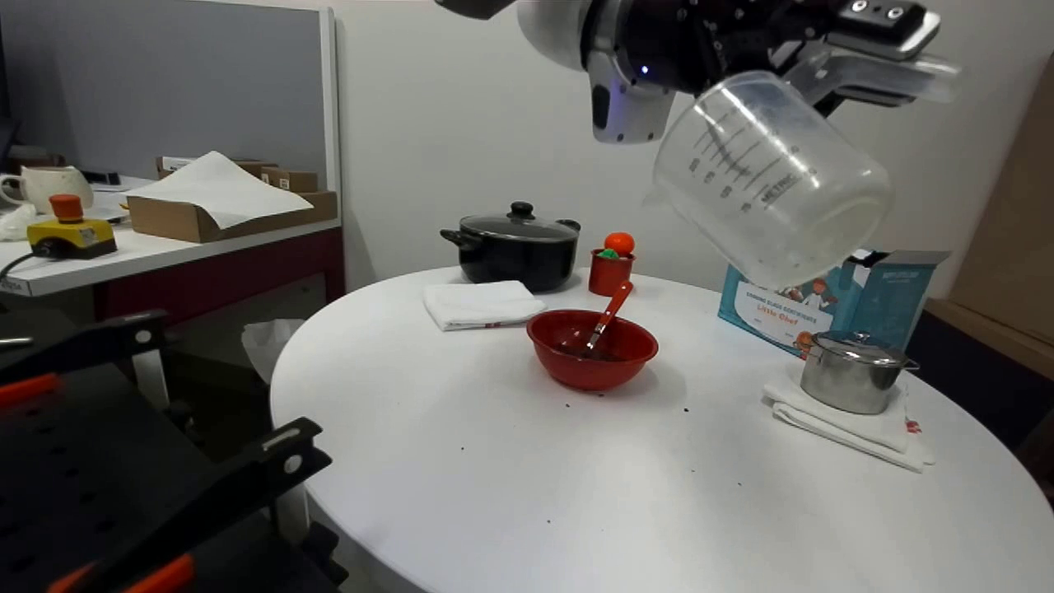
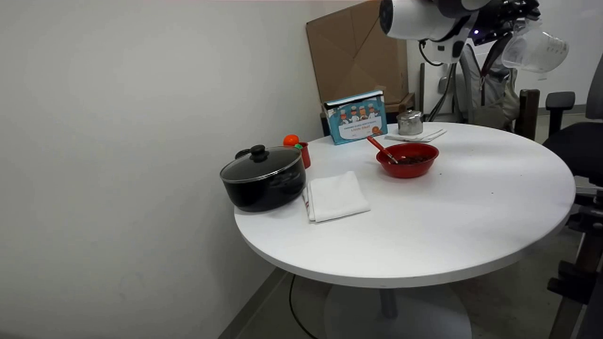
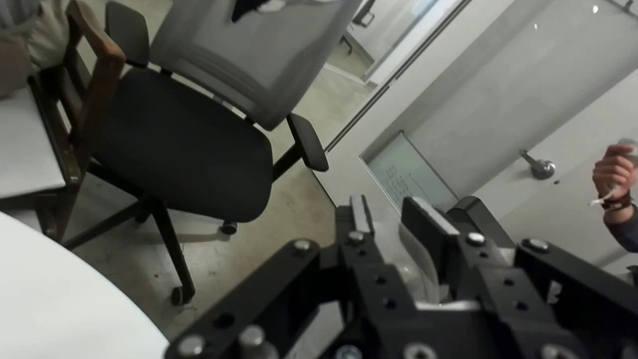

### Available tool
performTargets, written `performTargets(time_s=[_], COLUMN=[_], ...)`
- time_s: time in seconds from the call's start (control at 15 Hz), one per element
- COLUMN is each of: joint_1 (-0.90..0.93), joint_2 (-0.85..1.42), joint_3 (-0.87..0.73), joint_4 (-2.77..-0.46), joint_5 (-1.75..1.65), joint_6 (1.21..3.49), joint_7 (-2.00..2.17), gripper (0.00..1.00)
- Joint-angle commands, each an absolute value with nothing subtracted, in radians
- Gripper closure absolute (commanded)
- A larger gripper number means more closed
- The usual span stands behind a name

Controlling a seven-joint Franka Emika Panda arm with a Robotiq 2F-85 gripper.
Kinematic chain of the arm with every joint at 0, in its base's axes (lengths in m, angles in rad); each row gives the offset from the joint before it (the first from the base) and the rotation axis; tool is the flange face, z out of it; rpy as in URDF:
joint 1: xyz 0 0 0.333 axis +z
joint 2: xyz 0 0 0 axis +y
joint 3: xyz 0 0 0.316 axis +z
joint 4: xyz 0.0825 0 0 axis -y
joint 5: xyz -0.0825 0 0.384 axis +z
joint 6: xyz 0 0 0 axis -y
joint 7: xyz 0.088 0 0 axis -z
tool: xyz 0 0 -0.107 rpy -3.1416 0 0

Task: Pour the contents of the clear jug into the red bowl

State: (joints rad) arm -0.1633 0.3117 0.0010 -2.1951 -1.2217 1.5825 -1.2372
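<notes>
The clear jug (image 1: 766, 181) is up in the air, tilted well over on its side, and looks empty. It also shows in an exterior view (image 2: 537, 51). My gripper (image 1: 902, 64) is shut on the jug's handle; in the wrist view the gripper (image 3: 388, 209) has the translucent handle (image 3: 409, 271) between its fingers. The red bowl (image 1: 591, 371) stands on the white table, with dark contents and a red-handled utensil (image 1: 611, 313) leaning in it. The bowl (image 2: 406, 172) is well below and to the left of the jug in both exterior views.
Near the wall are a black lidded pot (image 1: 519, 255), a red cup (image 1: 609, 273) with an orange ball, and a folded cloth (image 1: 482, 303). A metal pot (image 1: 852, 379) on cloths and a teal box (image 1: 774, 309) stand right. A chair (image 3: 184, 144) and a person's hand (image 3: 614, 172) show.
</notes>
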Motion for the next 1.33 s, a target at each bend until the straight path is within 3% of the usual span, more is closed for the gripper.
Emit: performTargets(time_s=[0.0,0.87,1.27], joint_1=[-0.185,-0.281,-0.289], joint_2=[0.243,0.192,0.19], joint_3=[-0.022,-0.155,-0.197], joint_4=[-2.131,-1.979,-2.034], joint_5=[-1.048,-0.452,-0.433], joint_6=[1.57,1.603,1.938], joint_7=[-1.373,-1.425,-1.267], gripper=[0.89,0.89,0.89])
